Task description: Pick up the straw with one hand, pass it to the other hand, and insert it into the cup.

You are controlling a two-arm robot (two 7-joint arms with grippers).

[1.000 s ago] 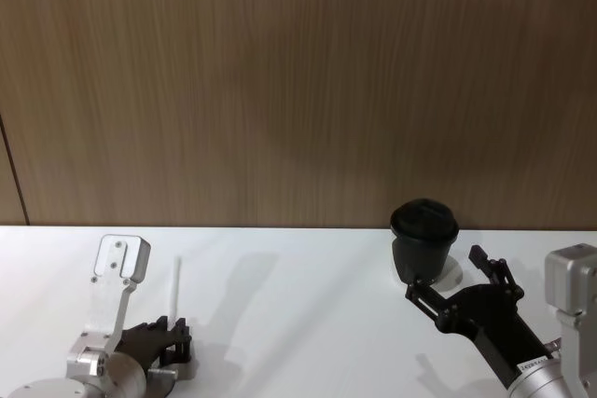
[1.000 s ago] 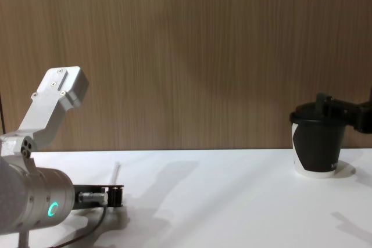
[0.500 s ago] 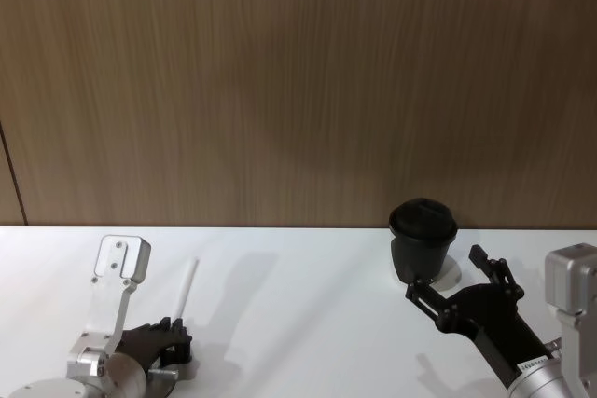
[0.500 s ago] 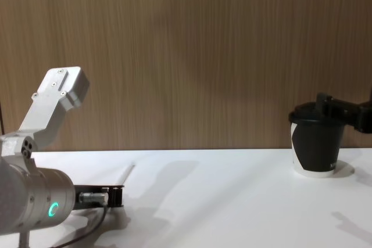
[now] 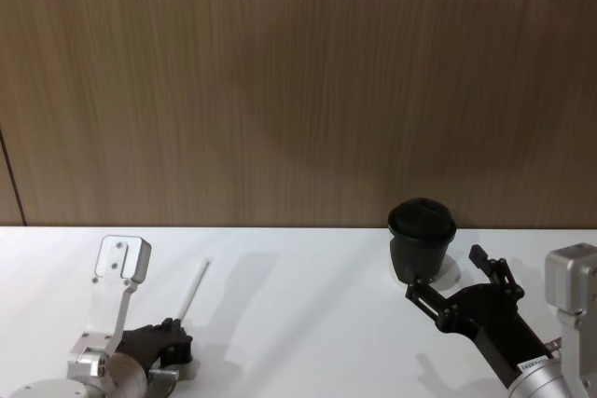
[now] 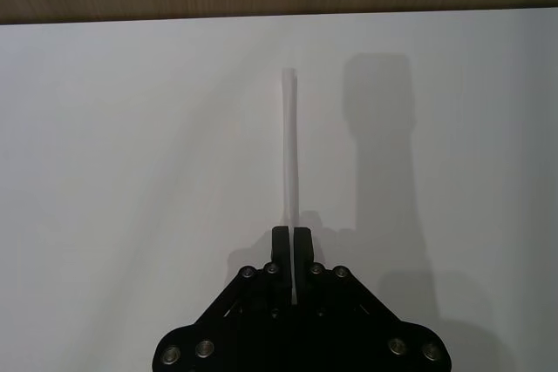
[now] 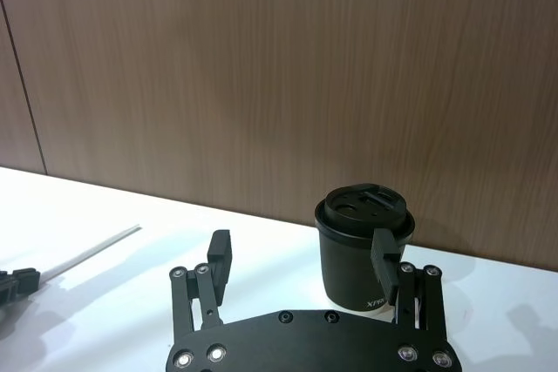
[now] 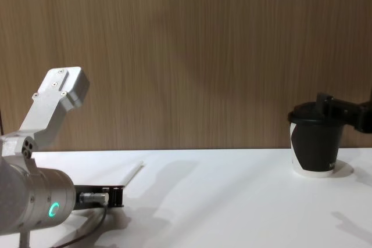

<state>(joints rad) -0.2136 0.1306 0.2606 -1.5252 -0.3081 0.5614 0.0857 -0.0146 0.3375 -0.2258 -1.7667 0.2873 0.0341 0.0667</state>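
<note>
While my left gripper point(image 6: 291, 237) sits well to the left of the cup point(image 5: 422, 241), low over the desk point(image 5: 298, 323), it is clenched on the near end of the straw point(image 6: 289, 150). Almost the whole tube sticks out free beyond the fingertips.

The straw's long axis is what I care about. It runs away from me out of the gripper, and the free tip leans a little toward the cup's side. From the chest view it slopes gently upward toward the cup, though I cannot tell whether the tip is clear of the desk.

Nothing lies between the straw and the cup but bare desk, and the two are well apart.

Just on my side of the cup, my right gripper point(image 5: 446, 272) waits released, fingers spread wide and aimed at the cup. It is by far the nearer arm to the cup and the farther one from the straw.

I judge the handover depends on carrying the straw across toward the cup, with that long free end offered crosswise to the spread fingers.
</note>
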